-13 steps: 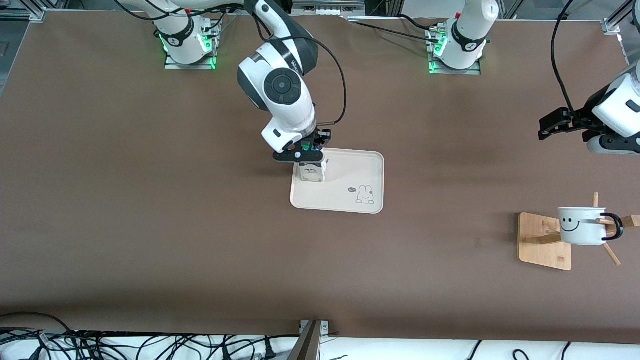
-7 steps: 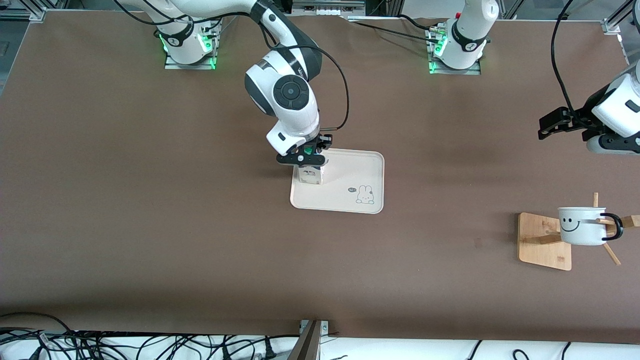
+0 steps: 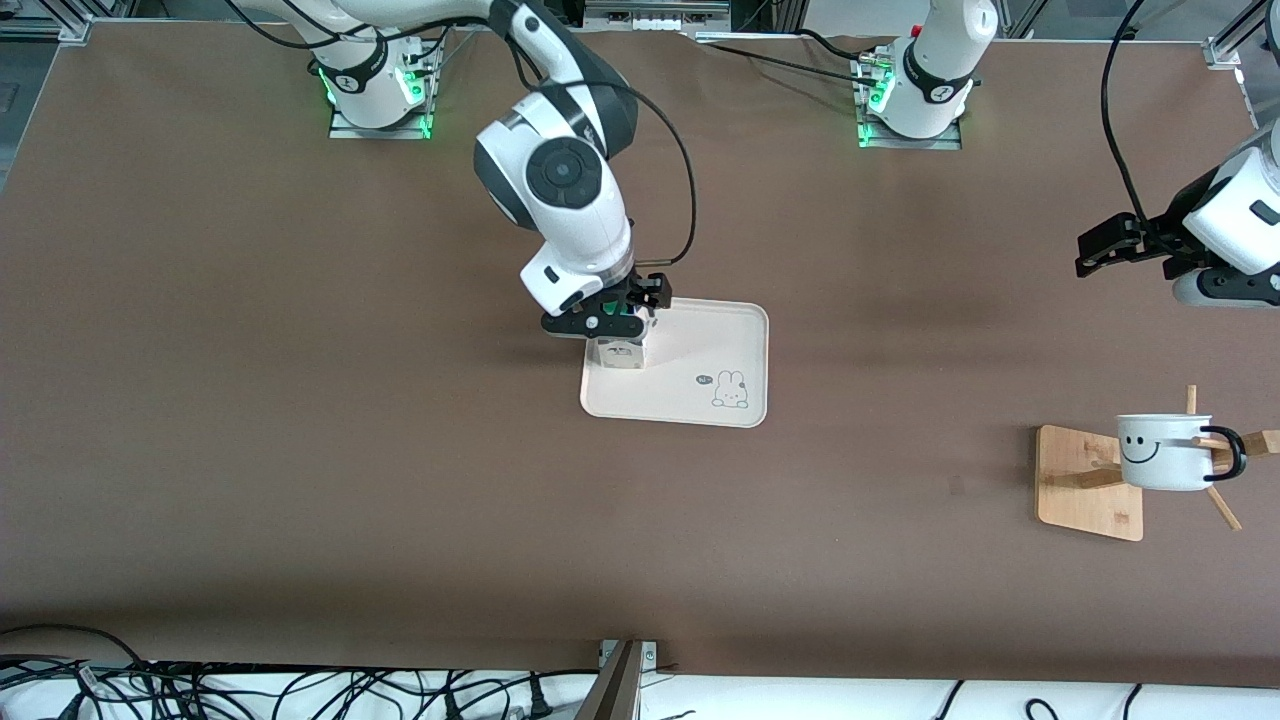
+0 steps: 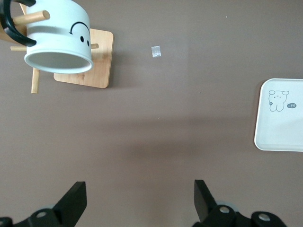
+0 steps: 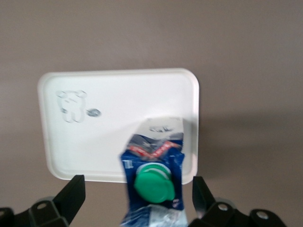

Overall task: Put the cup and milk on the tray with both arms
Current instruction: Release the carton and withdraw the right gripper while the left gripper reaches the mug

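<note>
The milk carton [image 3: 622,352] was stood on the tray [image 3: 735,325], the right gripper [image 3: 600,322] spread apart above it; the left gripper [image 4: 138,201] waited open.

Front camera looks down high across the table; both wrist cameras, seemingly lower, share the tray [image 3: 690,400].

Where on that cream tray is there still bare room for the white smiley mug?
The cream rectangular tray is bare between the small blue-and-white milk carton and the rabbit drawing. It is crowded only at the corner toward the right arm's end, where the open right gripper hovers over the carton. The white smiley mug hangs on the bamboo rack; the left gripper waits, open.
</note>
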{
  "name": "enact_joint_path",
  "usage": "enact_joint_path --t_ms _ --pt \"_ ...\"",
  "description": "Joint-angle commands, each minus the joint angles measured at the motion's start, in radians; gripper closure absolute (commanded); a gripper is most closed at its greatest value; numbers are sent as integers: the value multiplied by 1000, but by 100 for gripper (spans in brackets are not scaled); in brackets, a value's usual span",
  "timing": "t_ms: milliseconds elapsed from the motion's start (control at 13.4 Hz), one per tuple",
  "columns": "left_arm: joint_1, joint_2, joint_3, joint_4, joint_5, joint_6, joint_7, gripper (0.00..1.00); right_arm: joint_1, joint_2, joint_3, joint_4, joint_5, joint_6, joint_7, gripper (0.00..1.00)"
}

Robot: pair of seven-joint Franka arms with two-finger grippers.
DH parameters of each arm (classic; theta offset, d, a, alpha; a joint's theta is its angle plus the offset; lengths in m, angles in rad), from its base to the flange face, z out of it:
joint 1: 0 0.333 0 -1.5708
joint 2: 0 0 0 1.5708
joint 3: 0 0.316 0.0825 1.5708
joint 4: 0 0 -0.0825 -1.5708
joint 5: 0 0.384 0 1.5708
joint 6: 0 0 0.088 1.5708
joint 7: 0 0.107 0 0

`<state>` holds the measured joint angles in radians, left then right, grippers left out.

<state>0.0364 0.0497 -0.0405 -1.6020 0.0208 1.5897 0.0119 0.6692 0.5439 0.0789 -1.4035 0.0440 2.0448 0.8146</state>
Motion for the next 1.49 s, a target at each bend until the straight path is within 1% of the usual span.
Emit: enact_joint_path --t_ms 0,149,224,299,374,448,598,672,747,822,897,971,1046,1121,1195,1270,1345,1420 --pt "-10 88 1 120 16 -33 -9 0 -5 -80 -39 43 -9 -92 -5 0" --pt "-3 159 5 203 19 -46 -3 0 -10 -145 -112 41 -10 -174 -53 0" --pt "5 162 8 197 7 -47 -10 0 -13 -172 -155 41 9 -225 -149 0" --pt "13 163 11 194 7 -39 -15 0 -14 -203 -194 38 48 -268 -237 0" --pt "14 167 11 189 10 -10 -36 0 -14 -231 -244 32 92 -306 -282 0" --pt "14 164 13 162 14 53 -91 0 -14 -257 -284 31 115 -349 -311 0" --pt "32 160 16 108 19 188 -287 0 -14 -304 -346 31 120 -426 -389 0" --pt "55 159 16 84 25 237 -312 0 -14 -324 -370 25 120 -463 -429 0" --pt "63 150 16 35 43 289 -316 0 -14 -346 -393 11 120 -488 -460 0" --pt "82 112 14 -48 48 384 -326 0 -19 -376 -413 -20 117 -500 -498 0" --pt "89 69 14 -152 48 506 -334 0 -36 -419 -418 -70 106 -500 -529 0" --pt "98 21 14 -256 47 601 -343 0 -81 -458 -409 -122 103 -486 -546 0" --pt "117 -14 13 -341 47 675 -360 0 -133 -488 -394 -161 85 -474 -590 0" --pt "129 -42 11 -398 47 728 -375 0 -210 -527 -334 -202 56 -463 -664 0" --pt "132 -54 11 -429 45 742 -395 0 -306 -568 -261 -250 36 -447 -704 0" --pt "132 -54 11 -437 45 753 -436 0 -385 -599 -193 -299 30 -427 -718 0" --pt "132 -48 8 -438 45 788 -466 0 -452 -613 -142 -328 27 -410 -738 0" --pt "132 -28 7 -447 45 861 -484 0 -526 -614 -83 -336 24 -404 -768 0"
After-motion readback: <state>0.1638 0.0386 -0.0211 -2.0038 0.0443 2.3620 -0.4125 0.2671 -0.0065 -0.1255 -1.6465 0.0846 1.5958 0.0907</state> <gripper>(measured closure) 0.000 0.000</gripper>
